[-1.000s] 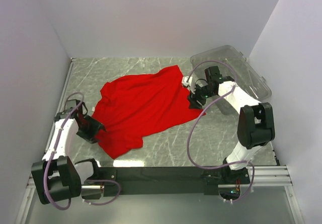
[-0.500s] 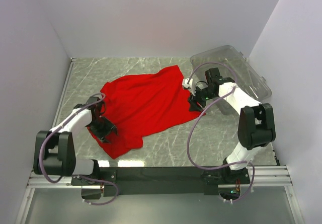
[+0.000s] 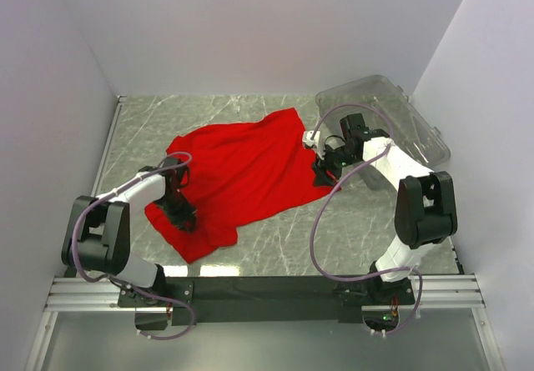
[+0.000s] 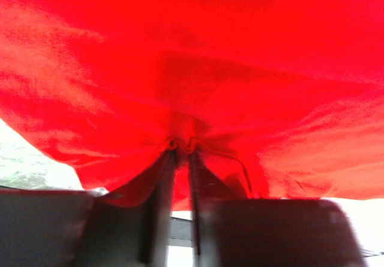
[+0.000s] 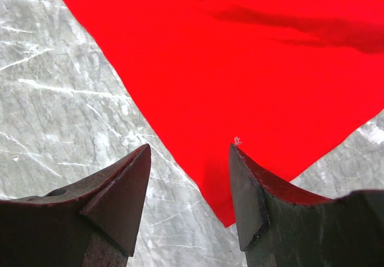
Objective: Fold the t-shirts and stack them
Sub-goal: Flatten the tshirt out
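On the counter: red t-shirt lying loosely spread and a bit rumpled, not folded, running from the near left up toward the far right of the grey marbled top

Left hand: down on the near-left part of the shirt; up close its fingers are squeezed almost together, with a little pucker of red cloth caught between the tips, so it's got a pinch of the shirt

Right hand: sitting over the shirt's right edge, fingers spread well apart and nothing in them; a pointed corner of the shirt lies flat on the counter under the gap, and I can't tell if the tips actually touch down

Clear plastic bin: far right corner of the counter, just beyond the right hand, apart from the shirt
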Tool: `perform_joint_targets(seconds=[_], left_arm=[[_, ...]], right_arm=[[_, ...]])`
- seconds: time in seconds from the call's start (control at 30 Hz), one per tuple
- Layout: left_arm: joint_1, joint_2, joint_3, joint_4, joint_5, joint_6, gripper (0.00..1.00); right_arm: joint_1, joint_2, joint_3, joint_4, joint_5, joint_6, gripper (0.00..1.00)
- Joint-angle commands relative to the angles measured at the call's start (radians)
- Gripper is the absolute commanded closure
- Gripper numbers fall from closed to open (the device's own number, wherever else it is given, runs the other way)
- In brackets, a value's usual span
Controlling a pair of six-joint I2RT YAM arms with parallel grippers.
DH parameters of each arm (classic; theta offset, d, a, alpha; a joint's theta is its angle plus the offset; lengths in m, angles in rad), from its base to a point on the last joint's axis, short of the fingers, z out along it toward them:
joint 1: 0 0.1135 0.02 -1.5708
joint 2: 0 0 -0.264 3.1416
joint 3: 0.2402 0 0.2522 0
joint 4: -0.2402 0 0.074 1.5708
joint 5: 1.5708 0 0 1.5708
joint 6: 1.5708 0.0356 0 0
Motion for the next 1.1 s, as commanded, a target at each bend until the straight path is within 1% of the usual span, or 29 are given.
perform_joint_targets(seconds=[0.0, 0.03, 0.07, 0.17, 0.27, 0.4, 0.63, 0.67, 0.73, 0.83, 0.97, 1.07], left_arm=[[-0.019, 0.008, -0.002, 0.045, -0.006, 0.019, 0.85], [-0.021, 0.005, -0.001, 0.045, -0.008, 0.022, 0.9], [-0.027, -0.001, 0.004, 0.042, -0.014, 0.025, 0.99], [-0.044, -0.056, 0.038, 0.008, -0.053, 0.034, 0.99], [-0.055, -0.123, 0.094, -0.049, -0.06, 0.049, 0.99], [-0.056, -0.182, 0.116, -0.093, -0.057, 0.066, 0.92], [-0.059, -0.249, 0.048, -0.069, 0.041, 0.063, 0.92], [-0.059, -0.251, 0.042, -0.056, 0.057, 0.062, 0.9], [-0.059, -0.237, 0.024, -0.049, 0.101, 0.062, 0.85], [-0.062, -0.202, 0.015, -0.049, 0.121, 0.065, 0.73], [-0.064, -0.208, 0.056, -0.085, 0.074, 0.076, 0.64], [-0.064, -0.203, 0.091, -0.112, 0.066, 0.095, 0.63]], right_arm=[[-0.006, -0.024, 0.02, -0.017, -0.026, -0.001, 0.39], [-0.006, -0.024, 0.02, -0.019, -0.025, -0.001, 0.39], [-0.006, -0.024, 0.02, -0.017, -0.025, -0.003, 0.39], [-0.006, -0.025, 0.018, -0.022, -0.022, -0.003, 0.39], [-0.008, -0.028, 0.017, -0.025, -0.02, -0.003, 0.39], [-0.006, -0.022, 0.02, -0.029, -0.023, -0.003, 0.39], [-0.008, -0.011, 0.034, -0.039, -0.026, -0.006, 0.39], [-0.006, -0.01, 0.035, -0.04, -0.026, -0.007, 0.39], [-0.006, -0.007, 0.04, -0.043, -0.029, -0.006, 0.39], [-0.008, -0.001, 0.049, -0.046, -0.036, -0.003, 0.39], [-0.006, -0.002, 0.054, -0.045, -0.034, -0.006, 0.39], [-0.008, -0.004, 0.048, -0.042, -0.032, -0.006, 0.39]])
